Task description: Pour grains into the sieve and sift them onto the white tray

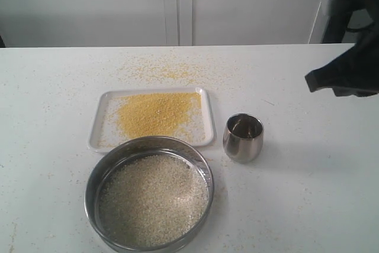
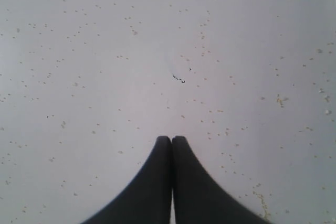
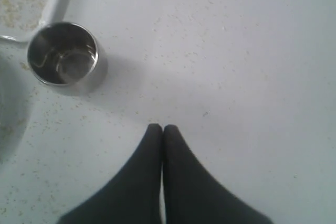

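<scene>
The sieve (image 1: 95, 177), round with a shiny steel rim, stands on the table at the front and holds a whitish layer of rice-like grains (image 1: 151, 199). Just behind it lies the white tray (image 1: 100, 124) with a heap of fine yellow granules (image 1: 155, 112). My right gripper (image 3: 162, 127) is shut and empty, hovering above bare table to the right of the steel cup; in the exterior view it is a dark shape (image 1: 343, 75) at the right edge. My left gripper (image 2: 171, 139) is shut and empty over speckled table; it is out of the exterior view.
A small rounded steel cup (image 1: 243, 137) stands upright and looks empty, right of the tray and sieve; it also shows in the right wrist view (image 3: 63, 53). Loose yellow granules (image 1: 160, 72) are scattered on the white table behind the tray.
</scene>
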`<state>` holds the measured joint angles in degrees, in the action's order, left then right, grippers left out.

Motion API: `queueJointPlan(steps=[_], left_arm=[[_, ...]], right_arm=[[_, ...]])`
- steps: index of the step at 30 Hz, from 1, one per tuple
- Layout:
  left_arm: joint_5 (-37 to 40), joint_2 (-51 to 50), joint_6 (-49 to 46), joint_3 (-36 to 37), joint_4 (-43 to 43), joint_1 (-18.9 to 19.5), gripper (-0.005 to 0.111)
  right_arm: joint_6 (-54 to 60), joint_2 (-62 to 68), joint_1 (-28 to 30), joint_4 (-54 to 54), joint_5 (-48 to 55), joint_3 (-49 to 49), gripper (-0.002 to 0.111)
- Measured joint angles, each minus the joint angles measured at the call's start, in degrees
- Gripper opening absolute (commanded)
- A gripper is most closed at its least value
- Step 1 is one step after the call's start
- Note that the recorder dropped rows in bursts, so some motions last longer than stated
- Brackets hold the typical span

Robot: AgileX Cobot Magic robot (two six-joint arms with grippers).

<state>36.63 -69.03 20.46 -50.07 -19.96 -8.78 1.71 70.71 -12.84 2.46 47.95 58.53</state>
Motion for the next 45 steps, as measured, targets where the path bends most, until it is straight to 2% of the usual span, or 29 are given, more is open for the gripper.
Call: queueJointPlan(steps=[8,16,29,45], left_arm=[[0.0,0.0,0.0,0.0,0.0,0.0,0.0],[0.0,0.0,0.0,0.0,0.0,0.0,0.0],[0.0,0.0,0.0,0.0,0.0,0.0,0.0],[0.0,0.0,0.0,0.0,0.0,0.0,0.0]], right_arm=[[-1.06,-9.8,3.21,0.86,-1.59,-7.75,0.0],[-5.0,-24.37,3.19,0.97,-11.61,-16.26,0.0],[-5.22,-40.43,3.19,1.05,-16.35,-23.26,0.0],[-5.21,-44.88,3.19,1.05,-17.01,-23.96,0.0]])
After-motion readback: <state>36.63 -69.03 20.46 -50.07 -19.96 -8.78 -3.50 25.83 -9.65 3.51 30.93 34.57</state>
